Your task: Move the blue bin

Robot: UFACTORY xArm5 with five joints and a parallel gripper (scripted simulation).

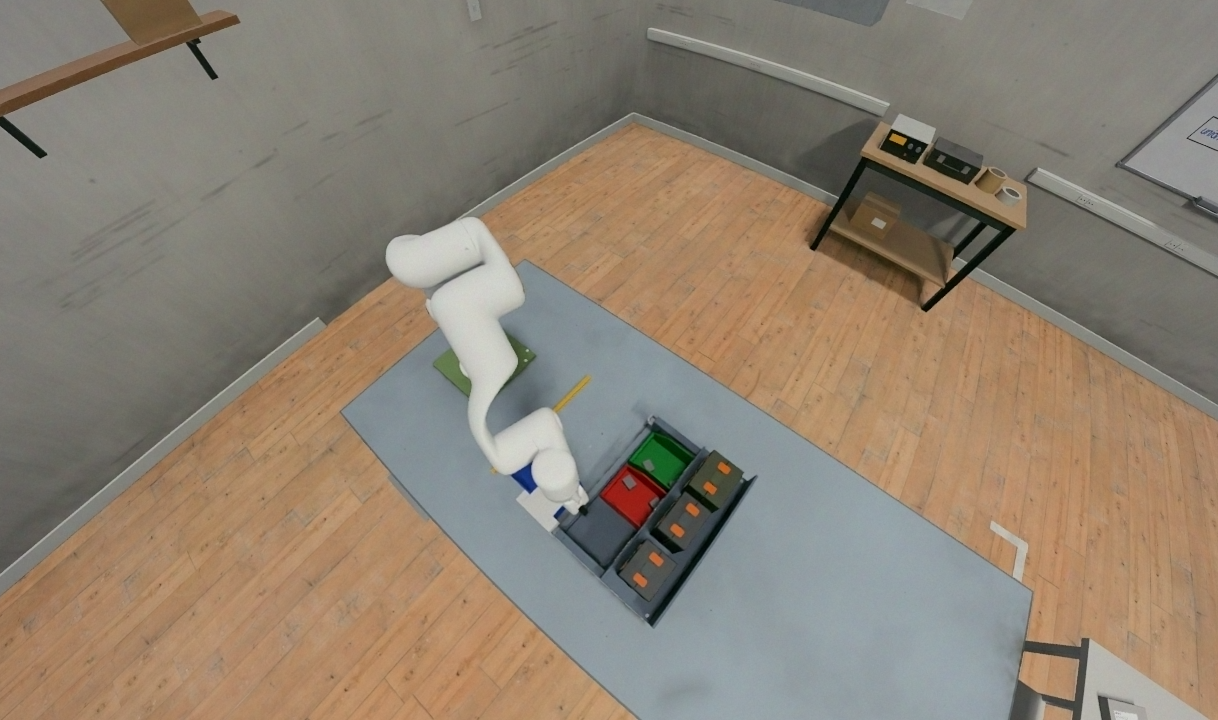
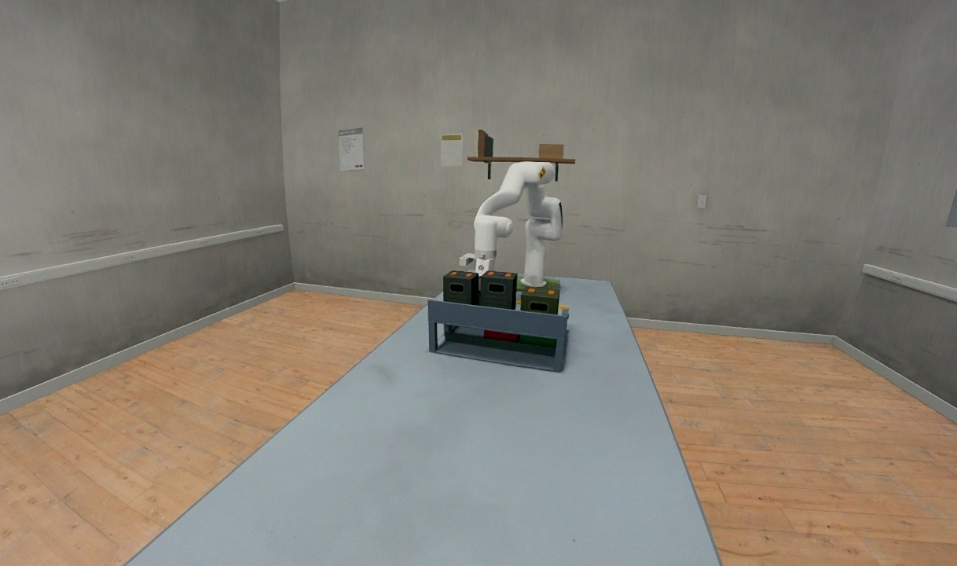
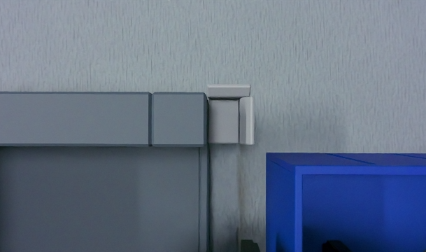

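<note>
The blue open bin (image 3: 352,199) stands upright on the table beside the grey shelf (image 1: 653,519). In the top view only a corner of the blue bin (image 1: 525,474) shows under my wrist. My gripper (image 3: 291,246) is open, with one fingertip outside and one inside the bin's left wall, apart from it. The gripper also shows in the top view (image 1: 582,508) and in the exterior view (image 2: 480,266). The bin's parts are hidden. The shelf's near slot (image 1: 600,530) is empty. The red bin (image 1: 633,494) and the green bin (image 1: 660,459) stand on the shelf with a grey part in each.
Three dark green closed bins (image 1: 682,522) with orange marks stand on the shelf's upper tier. A white bracket (image 3: 230,115) lies on the table against the shelf's corner. A yellow strip (image 1: 573,394) and the green base plate (image 1: 483,362) lie behind my arm.
</note>
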